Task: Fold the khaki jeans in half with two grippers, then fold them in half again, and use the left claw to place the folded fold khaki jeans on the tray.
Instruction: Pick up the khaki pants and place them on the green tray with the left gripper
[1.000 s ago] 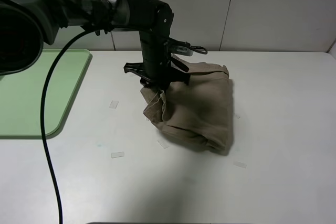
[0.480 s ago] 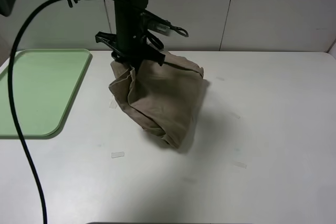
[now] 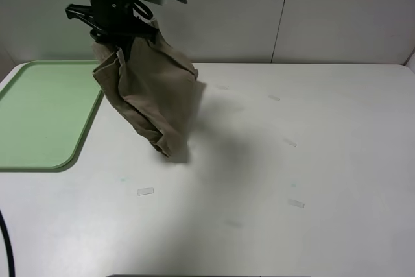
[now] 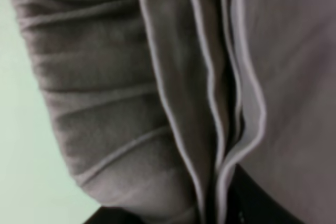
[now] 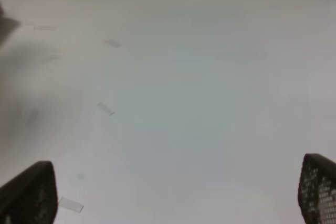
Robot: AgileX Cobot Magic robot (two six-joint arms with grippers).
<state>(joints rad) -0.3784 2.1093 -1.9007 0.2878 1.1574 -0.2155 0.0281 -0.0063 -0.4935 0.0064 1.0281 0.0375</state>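
- i've got the left end effector (image 3: 120, 34) clamped on the top edge of the khaki jeans (image 3: 150, 98), up at 11 o'clock in my high view
- folded bundle hangs down from it; lowest corner at or just above the white tabletop (image 3: 292, 180), can't tell if it touches
- tray (image 3: 39, 118) sits at 9 o'clock, just beside the hanging jeans
- right end effector (image 5: 173, 192) spread wide over bare tabletop, holding nothing

Your left claw (image 3: 120, 30): moved up and left w/ khaki jeans (image 3: 150, 92), bundle now hanging by tray (image 3: 39, 115) edge, mostly off table (image 3: 292, 173).
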